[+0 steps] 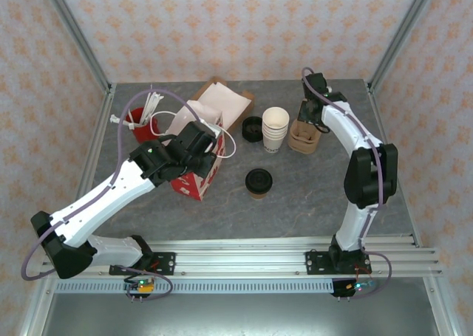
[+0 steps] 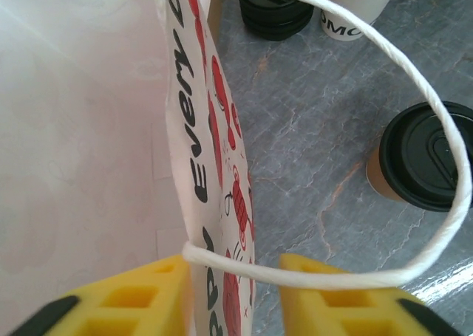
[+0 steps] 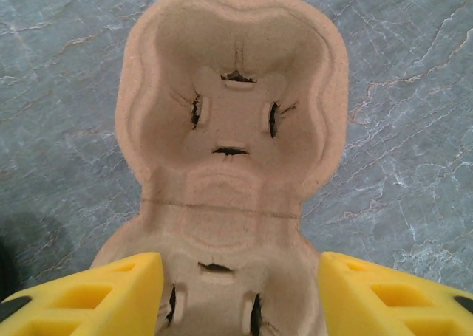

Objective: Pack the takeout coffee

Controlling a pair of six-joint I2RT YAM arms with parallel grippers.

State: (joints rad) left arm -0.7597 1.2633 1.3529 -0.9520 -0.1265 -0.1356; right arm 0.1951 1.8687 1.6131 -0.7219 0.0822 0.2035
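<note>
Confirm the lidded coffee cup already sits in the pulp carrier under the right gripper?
No. The lidded coffee cup stands on the table, apart from the pulp carrier under the right gripper; the right wrist view shows the carrier's sockets empty.

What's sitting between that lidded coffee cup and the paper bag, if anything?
Nothing visible on the table. The takeout coffee stands apart from the paper bag, to its right in the top view, with bare grey table between them. Only the bag's white string handle loops out into the air on that side.
</note>
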